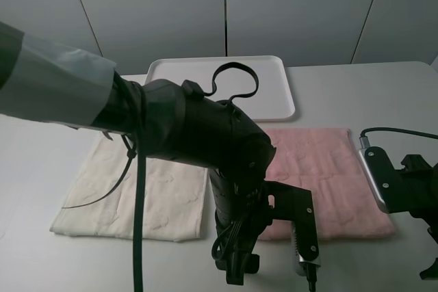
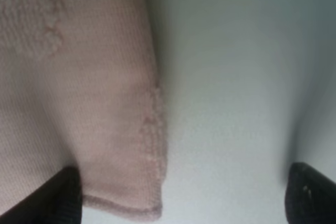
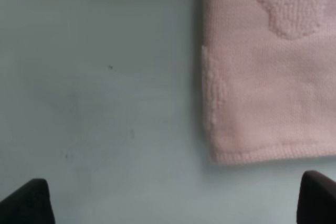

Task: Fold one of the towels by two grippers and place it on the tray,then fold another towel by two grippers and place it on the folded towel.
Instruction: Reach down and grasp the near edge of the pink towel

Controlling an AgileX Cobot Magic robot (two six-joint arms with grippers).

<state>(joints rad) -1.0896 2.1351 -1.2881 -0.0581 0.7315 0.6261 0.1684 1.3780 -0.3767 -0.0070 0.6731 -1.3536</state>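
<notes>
The pink towel [image 1: 321, 169] lies flat on the table to the right of centre, in front of the white tray [image 1: 274, 80]. The cream-white towel [image 1: 130, 189] lies flat to its left. My left gripper [image 1: 236, 270] reaches across to the pink towel's near left corner; in the left wrist view the left gripper [image 2: 184, 198] stands open with that corner of the pink towel [image 2: 89, 103] between its fingers. My right gripper [image 1: 430, 254] is at the near right corner. In the right wrist view the right gripper [image 3: 173, 203] is open, just short of the pink towel [image 3: 268, 87].
The left arm's bulk [image 1: 185, 128] and its cables cover the gap between the two towels and part of the tray's front rim. Bare white table [image 1: 383, 94] lies to the right of the tray and along the near edge.
</notes>
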